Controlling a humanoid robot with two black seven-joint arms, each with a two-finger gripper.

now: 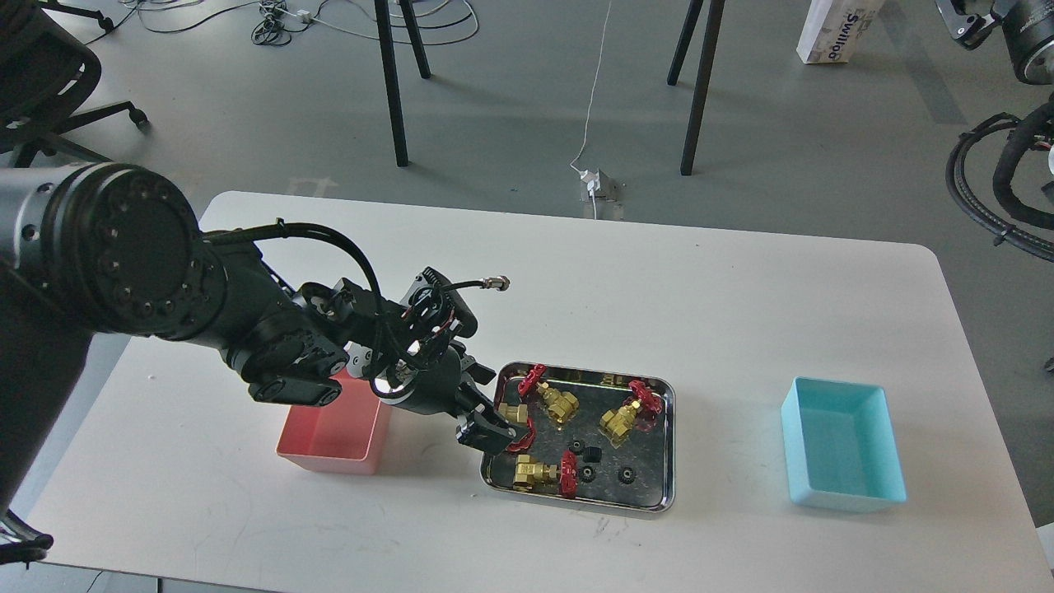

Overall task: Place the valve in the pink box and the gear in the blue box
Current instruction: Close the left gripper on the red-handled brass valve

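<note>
The left claw (486, 430) hangs low over the left rim of the steel tray (669, 461), right at a valve (517, 418) lying against that edge. The claw shows dark, and its fingers stand apart, not clamped on the valve. The right claw is partly in view at the top right corner.

4 valves lie in the tray: the one at the claw, another (552, 397) near the top-left corner, a 3rd (627, 413) toward the top right, and a 4th (542, 473) along the front edge. 4 small black gears (587, 473) sit near the middle and front of the tray.

The pink box (329, 432) stands on the white bench (741, 288) just left of the tray, partly covered by the left arm. The blue box (844, 451) sits well apart on the right side of the bench, with nothing showing inside it.
</note>
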